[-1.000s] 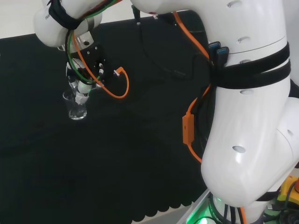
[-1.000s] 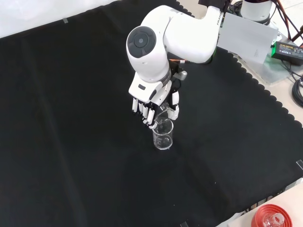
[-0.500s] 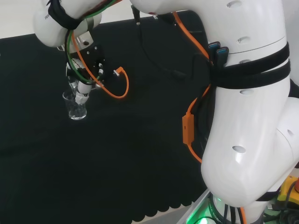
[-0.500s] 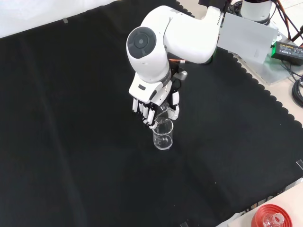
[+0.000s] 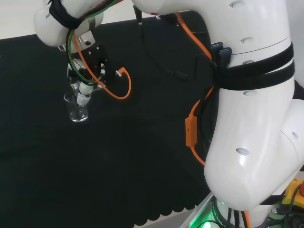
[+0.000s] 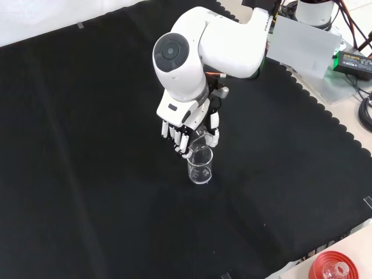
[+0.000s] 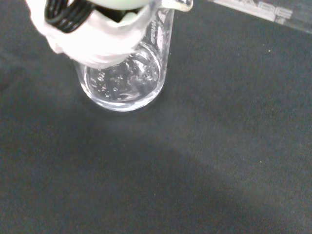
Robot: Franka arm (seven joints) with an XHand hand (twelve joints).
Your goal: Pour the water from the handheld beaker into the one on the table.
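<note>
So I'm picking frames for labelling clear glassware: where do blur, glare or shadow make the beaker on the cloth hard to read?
Wrist view: the beaker base is sharp, bubbles showing, but a blurred white part of the hand covers its rim. Front view: the beaker is a faint outline on the black cloth, with no marked shadow. Head view: the beaker shows pale rim highlights.

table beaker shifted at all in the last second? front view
No. The beaker on the cloth sits at the same spot relative to the scalloped cloth edge. The hand above it holds its place too; only the arm link above it shifted slightly.
</note>
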